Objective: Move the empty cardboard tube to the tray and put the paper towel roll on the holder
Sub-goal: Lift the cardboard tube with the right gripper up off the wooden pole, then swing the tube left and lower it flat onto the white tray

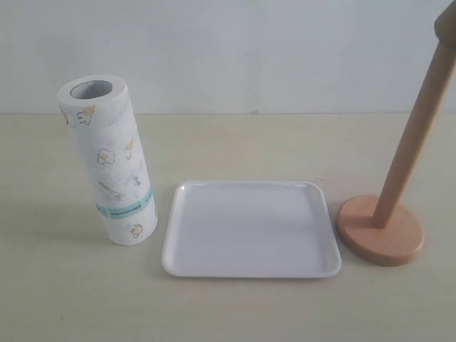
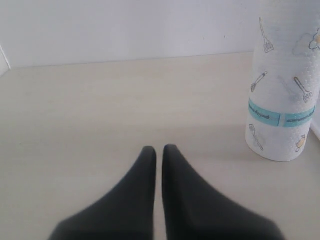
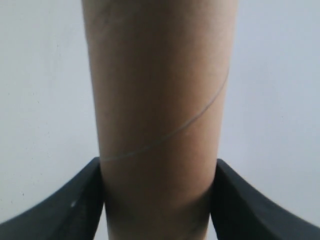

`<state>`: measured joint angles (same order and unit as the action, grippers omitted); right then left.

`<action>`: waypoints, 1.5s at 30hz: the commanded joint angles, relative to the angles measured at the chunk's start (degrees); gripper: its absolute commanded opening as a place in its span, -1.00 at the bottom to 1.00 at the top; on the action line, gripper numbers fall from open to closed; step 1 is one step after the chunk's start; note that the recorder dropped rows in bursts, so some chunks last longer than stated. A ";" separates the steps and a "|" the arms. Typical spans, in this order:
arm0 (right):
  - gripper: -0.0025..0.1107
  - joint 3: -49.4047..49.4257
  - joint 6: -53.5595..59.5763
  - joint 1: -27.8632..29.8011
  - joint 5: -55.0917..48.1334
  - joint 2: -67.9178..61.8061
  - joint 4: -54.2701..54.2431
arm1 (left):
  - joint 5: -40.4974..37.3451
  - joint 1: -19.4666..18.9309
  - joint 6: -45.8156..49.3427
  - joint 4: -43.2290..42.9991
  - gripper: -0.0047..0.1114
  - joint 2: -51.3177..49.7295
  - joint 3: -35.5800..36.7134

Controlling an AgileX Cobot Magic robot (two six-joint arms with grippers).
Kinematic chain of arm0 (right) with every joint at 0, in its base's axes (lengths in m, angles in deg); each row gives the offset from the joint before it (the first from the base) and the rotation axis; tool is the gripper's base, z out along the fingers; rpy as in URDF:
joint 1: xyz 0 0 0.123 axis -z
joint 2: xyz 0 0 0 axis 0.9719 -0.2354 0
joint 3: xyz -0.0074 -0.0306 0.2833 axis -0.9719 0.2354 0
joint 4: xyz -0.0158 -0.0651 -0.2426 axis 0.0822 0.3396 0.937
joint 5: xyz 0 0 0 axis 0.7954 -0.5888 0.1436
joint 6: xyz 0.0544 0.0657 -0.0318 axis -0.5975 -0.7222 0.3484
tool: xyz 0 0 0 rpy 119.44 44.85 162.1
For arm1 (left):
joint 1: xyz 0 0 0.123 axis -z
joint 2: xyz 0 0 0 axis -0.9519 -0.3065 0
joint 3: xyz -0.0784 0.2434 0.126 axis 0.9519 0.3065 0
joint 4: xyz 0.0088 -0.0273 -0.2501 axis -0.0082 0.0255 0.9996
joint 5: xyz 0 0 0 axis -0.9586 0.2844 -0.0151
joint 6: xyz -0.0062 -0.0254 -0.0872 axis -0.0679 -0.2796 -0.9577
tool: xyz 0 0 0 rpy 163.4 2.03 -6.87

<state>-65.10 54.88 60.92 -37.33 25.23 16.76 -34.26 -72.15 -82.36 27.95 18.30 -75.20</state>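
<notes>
A pale beige tabletop (image 1: 71, 299) with a faint matte wood grain fills the lower scene and meets a plain white wall (image 1: 249, 50) at the 12 o'clock edge.

At the centre lies the shallow white rectangular plastic tray (image 1: 249, 273), smooth, with rounded corners and a raised rim, holding nothing.

At the tray's 9 o'clock, just beside it, the thick white embossed paper towel roll (image 1: 110, 164) stands on end. It is printed with small yellow eggs and utensils, has a teal band low down, and its hollow core faces up.

At the tray's 3 o'clock stands the light wooden holder (image 1: 380, 231), a round flat disc base on the table with a slim smooth dowel post rising toward 1 o'clock. A darker olive-brown shape at the post's top is cut off by the frame, and I cannot tell what it is.

The plain brown cardboard tube (image 3: 160, 100), matte with a faint spiral seam, is seen against the wall, clamped by the right gripper (image 3: 159, 162). Its dark fingers (image 3: 75, 210) press on both sides of the tube.

The left gripper (image 2: 159, 150) hangs over bare table near the roll, its black tapered jaws pressed together and holding nothing.
</notes>
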 commanded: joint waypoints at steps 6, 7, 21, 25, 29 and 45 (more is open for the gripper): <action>-0.96 -6.78 0.89 -0.08 -12.76 8.31 2.84 | 0.76 -0.05 -0.06 0.65 -0.85 0.15 0.18; -0.96 -7.03 0.12 -0.08 -14.30 8.86 3.96 | 0.76 -0.05 -0.06 0.65 -0.85 0.15 0.18; -0.96 -19.17 -20.74 -13.48 -44.76 9.38 35.46 | 0.76 -0.05 -0.06 0.65 -0.85 0.15 0.18; -0.96 -20.52 -17.93 -19.58 -49.28 8.68 36.13 | 0.76 -0.05 -0.06 0.65 -0.85 0.15 0.18; -0.96 -22.23 -15.50 -23.89 -55.26 4.97 36.13 | 0.76 -0.05 -0.06 0.65 -0.85 0.15 0.18; -0.96 -34.47 -9.21 -30.26 -77.71 -26.95 38.09 | 0.76 -0.05 -0.06 0.65 -0.85 0.15 0.18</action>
<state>-96.66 45.11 30.84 -110.63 2.85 54.03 -34.26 -72.15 -82.36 27.95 18.30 -75.20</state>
